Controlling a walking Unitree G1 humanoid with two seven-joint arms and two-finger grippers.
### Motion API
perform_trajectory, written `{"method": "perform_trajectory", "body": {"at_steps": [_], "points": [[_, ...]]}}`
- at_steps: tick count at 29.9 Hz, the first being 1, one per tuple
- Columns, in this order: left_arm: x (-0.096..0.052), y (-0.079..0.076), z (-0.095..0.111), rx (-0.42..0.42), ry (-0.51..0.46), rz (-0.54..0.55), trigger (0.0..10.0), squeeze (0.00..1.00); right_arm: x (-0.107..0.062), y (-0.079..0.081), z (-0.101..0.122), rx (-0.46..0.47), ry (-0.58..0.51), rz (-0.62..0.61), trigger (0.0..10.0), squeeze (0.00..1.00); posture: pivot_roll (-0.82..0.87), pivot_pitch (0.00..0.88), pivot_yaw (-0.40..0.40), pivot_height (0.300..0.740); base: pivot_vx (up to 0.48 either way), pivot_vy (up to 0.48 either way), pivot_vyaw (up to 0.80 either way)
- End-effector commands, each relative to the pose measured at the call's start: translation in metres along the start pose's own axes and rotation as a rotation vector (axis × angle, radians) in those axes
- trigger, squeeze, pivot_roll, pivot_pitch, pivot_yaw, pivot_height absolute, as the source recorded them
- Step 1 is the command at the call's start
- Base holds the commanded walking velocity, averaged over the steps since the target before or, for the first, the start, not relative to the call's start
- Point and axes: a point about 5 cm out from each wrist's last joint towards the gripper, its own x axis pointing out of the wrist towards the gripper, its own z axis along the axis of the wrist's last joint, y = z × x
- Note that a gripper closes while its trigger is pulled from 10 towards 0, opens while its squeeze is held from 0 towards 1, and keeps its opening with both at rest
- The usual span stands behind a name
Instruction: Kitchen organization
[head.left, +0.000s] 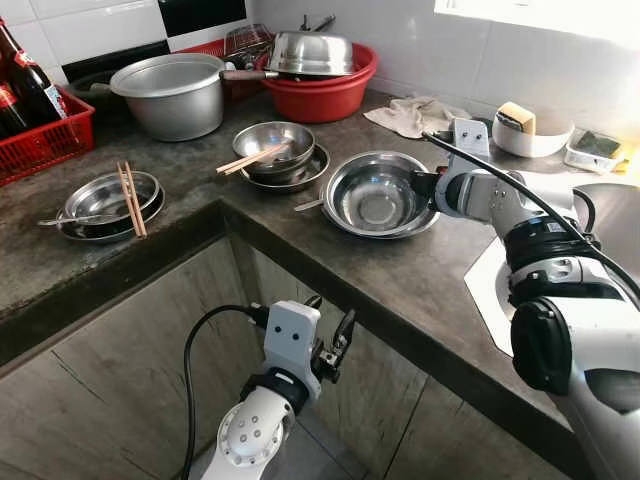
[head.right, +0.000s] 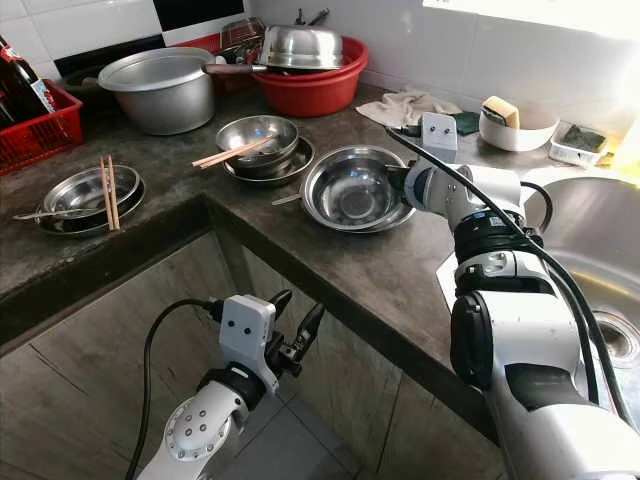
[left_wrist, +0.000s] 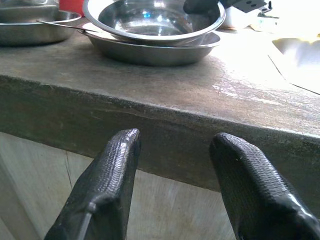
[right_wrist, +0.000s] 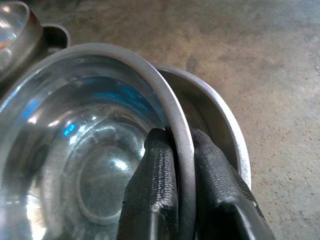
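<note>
A steel bowl (head.left: 375, 195) rests inside a steel plate (right_wrist: 220, 112) on the dark stone counter (head.left: 400, 270). My right gripper (head.left: 420, 185) is shut on the bowl's rim (right_wrist: 181, 145), one finger inside and one outside. Two more bowl-and-plate sets stand to the left: the middle bowl (head.left: 272, 145) and the left bowl (head.left: 108, 200) each carry wooden chopsticks (head.left: 130, 197), and a spoon lies in the left one. My left gripper (head.left: 330, 335) hangs open below the counter edge, in front of the cabinet; its fingers (left_wrist: 107, 185) hold nothing.
At the back stand a large aluminium pot (head.left: 175, 95), a red basin (head.left: 320, 95) with a steel lid, and a red crate (head.left: 45, 135) with bottles. A rag (head.left: 415, 115), a white dish with a sponge (head.left: 525, 130) and the sink (head.right: 590, 240) lie to the right.
</note>
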Motion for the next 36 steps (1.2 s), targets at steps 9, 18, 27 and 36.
{"method": "perform_trajectory", "body": {"at_steps": [9,18,27,36], "points": [[0.002,0.002,0.000,0.010,-0.002,0.016,10.0,0.00,0.001,-0.005,0.004,0.182,-0.100,-0.001,0.0,0.00,0.09,0.087,-0.015,0.740,0.000,0.000,0.00],[0.003,0.005,0.001,0.015,-0.008,0.026,10.0,0.00,-0.012,-0.005,0.018,0.414,-0.353,0.063,0.0,0.00,0.09,0.076,-0.010,0.740,0.000,0.000,0.00],[0.007,0.010,0.010,0.017,-0.047,0.052,10.0,0.00,-0.057,0.007,-0.001,0.154,-0.723,-0.047,0.0,0.00,0.09,0.057,0.005,0.740,0.000,0.000,0.00],[0.011,0.022,0.025,0.012,-0.110,0.108,10.0,0.00,-0.107,0.030,-0.050,-0.130,-0.865,-0.159,0.0,0.00,0.07,0.037,0.024,0.740,0.000,0.000,0.00]]}}
